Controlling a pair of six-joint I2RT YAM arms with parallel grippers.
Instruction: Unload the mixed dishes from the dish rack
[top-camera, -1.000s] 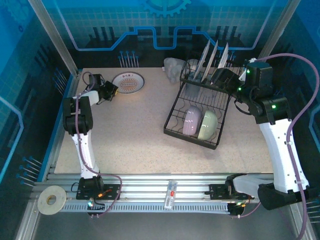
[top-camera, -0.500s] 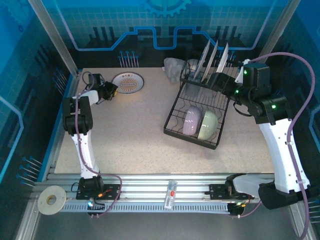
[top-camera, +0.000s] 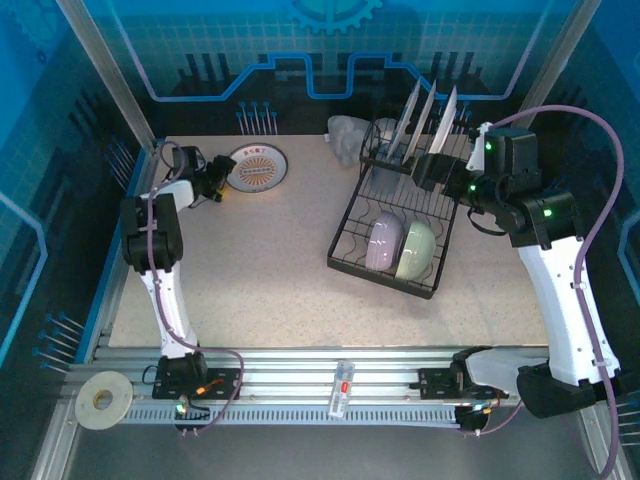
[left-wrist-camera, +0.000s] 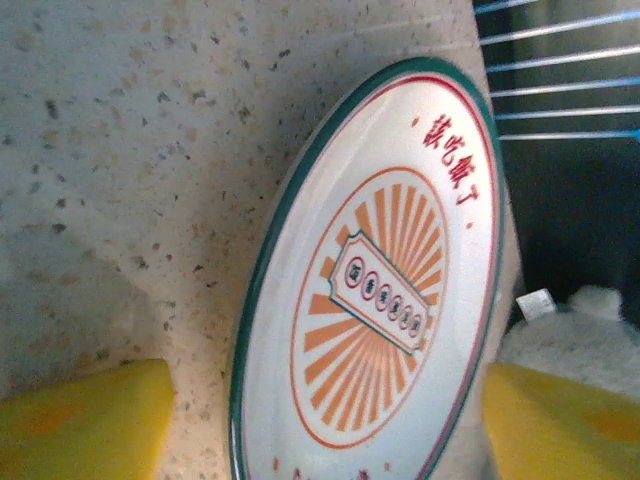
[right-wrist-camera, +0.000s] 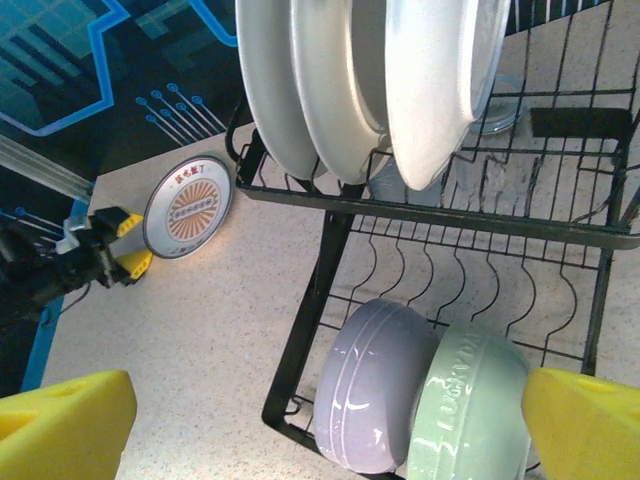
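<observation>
Loading is judged to be under way. One round plate with a green rim and an orange sunburst print (left-wrist-camera: 380, 290) is seen lying flat on the speckled desk (top-camera: 260, 270) at the far left. The left end effector (top-camera: 217, 181) is spread wide astride the plate's near edge and grips nothing. The right end effector (top-camera: 430, 170) is likewise spread and empty, and is positioned just beside the upper tier of the black wire dish rack (top-camera: 345, 225).

Three white round plates (right-wrist-camera: 340, 90) are held upright and close together in the curved slots. A lavender bowl (right-wrist-camera: 375, 395) and a pale green bowl (right-wrist-camera: 470, 400) are stood on edge, touching, in the lower basket.

Hazards are noted as follows:
- The printed plate may be dragged if the left fingers are withdrawn along the desk rather than lifted.
- A neighbouring plate may be caught or tipped if the right fingers are inserted into the narrow gaps.
- The rack may be shifted if a wire is snagged.
- One bowl may be toppled if the other is knocked.
</observation>
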